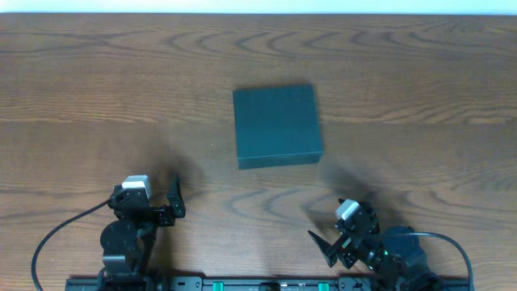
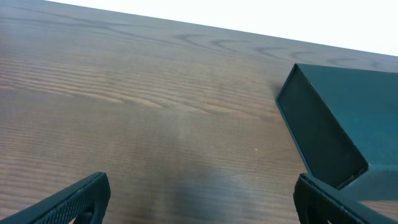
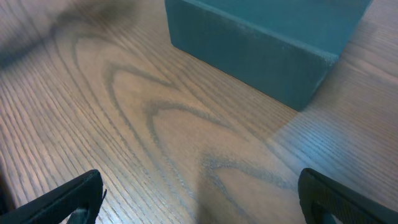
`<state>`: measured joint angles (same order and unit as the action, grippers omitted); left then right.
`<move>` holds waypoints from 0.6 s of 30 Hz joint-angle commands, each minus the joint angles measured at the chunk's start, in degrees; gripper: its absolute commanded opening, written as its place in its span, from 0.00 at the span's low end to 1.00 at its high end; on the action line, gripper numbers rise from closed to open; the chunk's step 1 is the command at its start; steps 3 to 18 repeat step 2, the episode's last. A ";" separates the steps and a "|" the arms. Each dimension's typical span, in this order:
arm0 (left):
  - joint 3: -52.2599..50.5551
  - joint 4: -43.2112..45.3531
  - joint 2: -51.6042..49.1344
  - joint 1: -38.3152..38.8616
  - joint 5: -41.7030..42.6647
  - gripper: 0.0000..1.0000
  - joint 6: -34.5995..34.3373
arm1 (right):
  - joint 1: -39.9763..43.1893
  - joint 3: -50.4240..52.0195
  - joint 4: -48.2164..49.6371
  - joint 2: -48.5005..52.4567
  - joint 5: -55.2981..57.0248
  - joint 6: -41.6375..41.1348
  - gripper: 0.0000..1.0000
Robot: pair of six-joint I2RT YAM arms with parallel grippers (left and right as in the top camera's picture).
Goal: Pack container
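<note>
Container (image 1: 277,125) is set mid-worktop (image 1: 97,97), lid apparently shut, ahead of both arms & well apart from each. It's squarish, so no long axis is seen. R arm (image 1: 380,242) is judged slightly nearer. Both prs of jaws are spread, nothing held.
</note>
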<state>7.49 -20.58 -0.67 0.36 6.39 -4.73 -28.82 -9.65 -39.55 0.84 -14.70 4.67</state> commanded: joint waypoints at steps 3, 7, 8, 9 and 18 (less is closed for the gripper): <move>-1.22 -0.37 0.42 -0.33 -0.61 0.95 -0.61 | -0.61 0.17 0.00 -0.55 0.33 0.74 0.99; -1.22 -0.37 0.42 -0.33 -0.61 0.95 -0.61 | -0.61 0.17 0.00 -0.55 0.33 0.74 0.99; -1.22 -0.37 0.42 -0.33 -0.61 0.95 -0.61 | -0.61 0.17 0.00 -0.55 0.33 0.74 0.99; -1.22 -0.37 0.42 -0.33 -0.61 0.95 -0.61 | -0.61 0.17 0.00 -0.55 0.33 0.74 0.99; -1.22 -0.37 0.42 -0.33 -0.61 0.95 -0.61 | -0.61 0.17 0.00 -0.55 0.33 0.74 0.99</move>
